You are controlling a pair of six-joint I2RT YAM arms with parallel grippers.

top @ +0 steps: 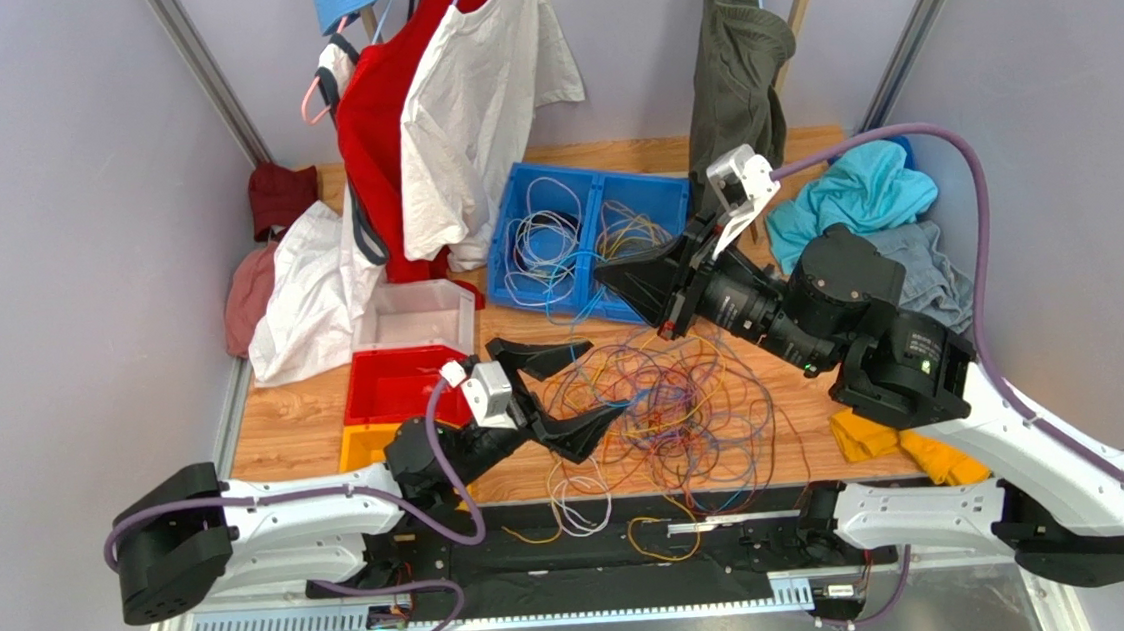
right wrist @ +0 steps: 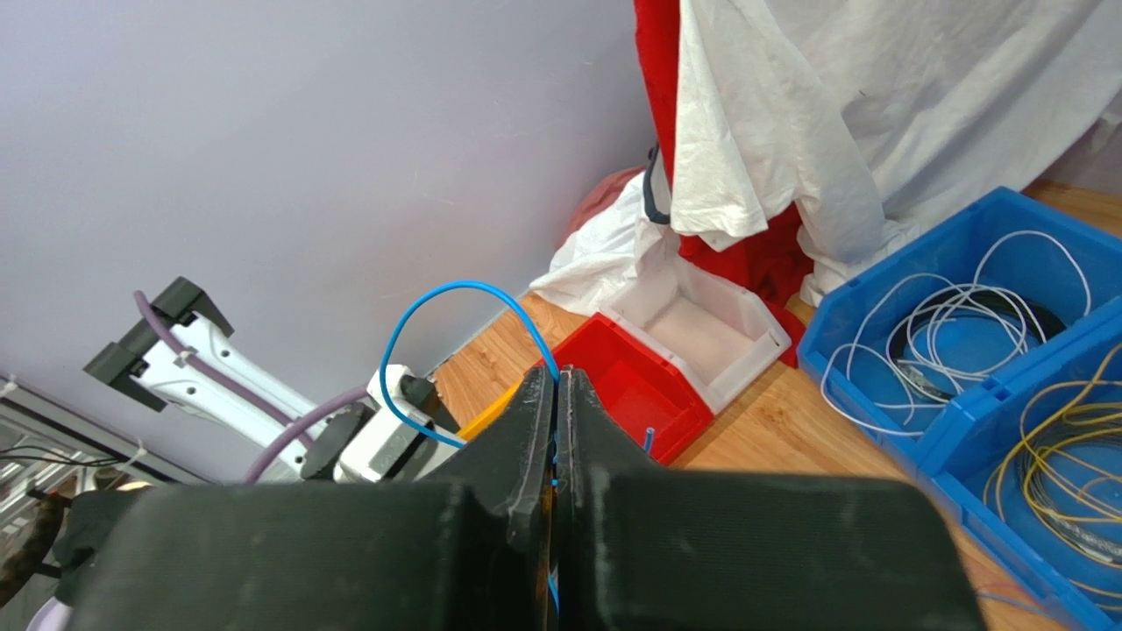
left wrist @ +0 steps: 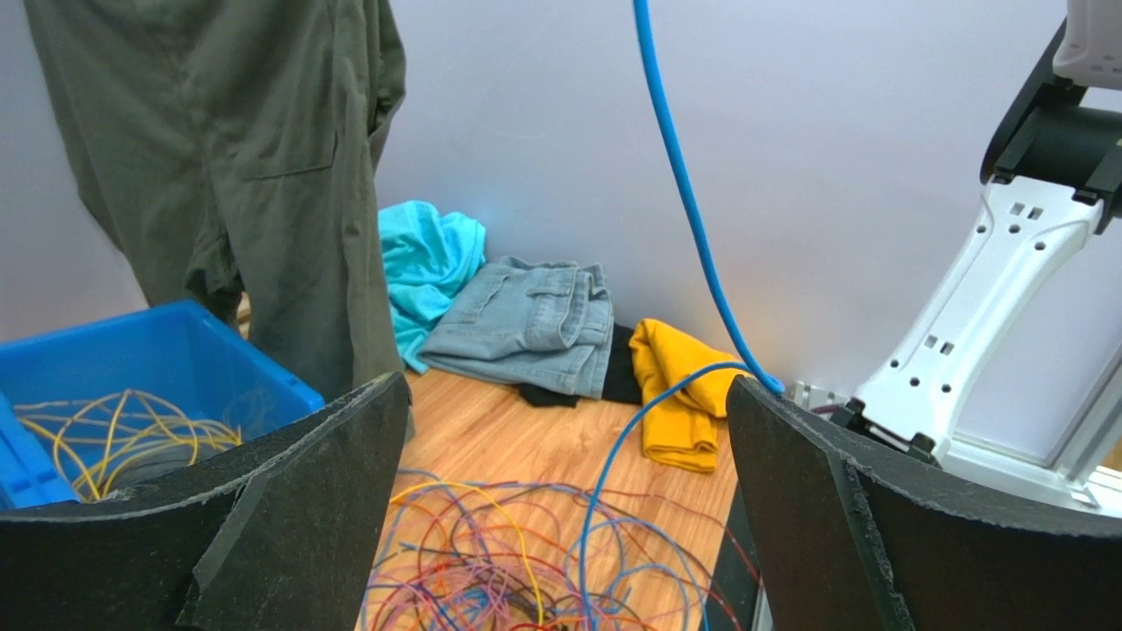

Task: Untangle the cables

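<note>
A tangle of thin cables (top: 666,405) in blue, red, orange, purple and yellow lies on the wooden table in front of the arms, seen close up as the pile (left wrist: 527,552). My right gripper (top: 613,274) hovers above the pile's far side, shut (right wrist: 555,379) on a blue cable (right wrist: 448,292). That blue cable (left wrist: 685,197) hangs slack from above down into the pile, passing the right finger of my left gripper. My left gripper (top: 567,394) sits at the pile's left edge, wide open (left wrist: 566,388), with nothing held.
A blue bin (top: 596,193) at the back holds white cables (right wrist: 948,329) and yellow cables (right wrist: 1067,460). Red (top: 401,386), clear (top: 418,315) and yellow (top: 364,444) bins stand left. Clothes hang behind (top: 483,96). Teal cloth (top: 860,194), jeans (left wrist: 527,322) and yellow cloth (left wrist: 678,395) lie right.
</note>
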